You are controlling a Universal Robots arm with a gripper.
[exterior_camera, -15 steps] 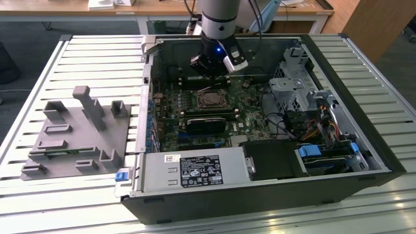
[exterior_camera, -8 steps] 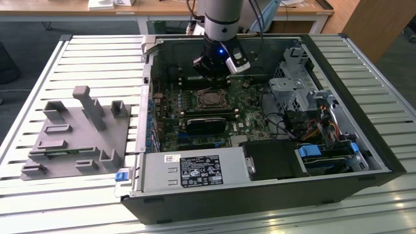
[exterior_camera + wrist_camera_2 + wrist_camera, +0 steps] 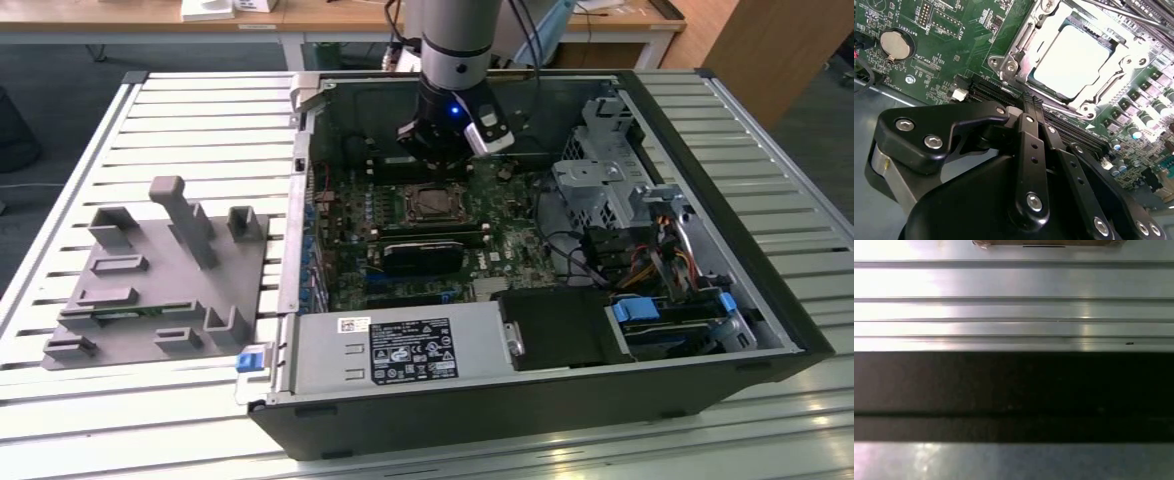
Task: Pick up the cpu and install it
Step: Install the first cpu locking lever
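1. Hovering over the open computer case point(image 3: 781, 300), the claw point(image 3: 437, 158) is seen low above the green board point(image 3: 350, 240), near the case's back wall.
2. In the second wrist view the claw point(image 3: 1029, 99) is pressed together, and nothing is pinched between its tips.
3. The cpu point(image 3: 430, 204) is found in the socket, lying flat with its silver top up; in the exterior view it sits at about 6 o'clock from the claw, just beside it.
4. In the second wrist view the cpu point(image 3: 1074, 60) is ringed by the metal socket frame point(image 3: 1013, 47), whose bars appear to rest along its edges. Seating is judged to be largely done.
5. Care is advised around the long black slots point(image 3: 1069, 131) close under the tips; any sideways motion is best kept small so they are not scraped.
6. The cpu is best checked for level seating, with no corner raised.
7. The grey block tray point(image 3: 147, 290) lies at 9 o'clock from the case, close beside it.
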